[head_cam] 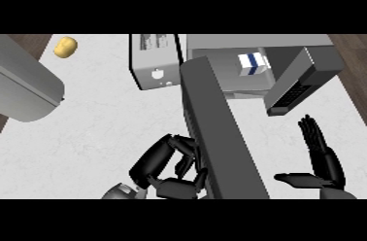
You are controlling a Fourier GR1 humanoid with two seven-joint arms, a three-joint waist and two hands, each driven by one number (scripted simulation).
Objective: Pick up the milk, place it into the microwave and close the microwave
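The milk [252,65], a small white carton with a blue stripe, stands inside the open microwave [287,43] at the counter's back right. The microwave's grey door [219,133] is swung wide open and reaches toward me across the middle of the view. My left hand [168,167] sits against the door's left face near its free end, fingers curled, with nothing seen held in them. To the right of the door, my right hand [320,157] rests open with its fingers up, well clear of the milk. The dark keypad panel [294,92] shows on the microwave's right side.
A grey-white boxy appliance [154,60] stands just left of the microwave. A large grey rounded object [28,89] fills the left edge. A yellow potato-like item [66,47] lies at the back left. Pale counter [100,133] spreads left of the door.
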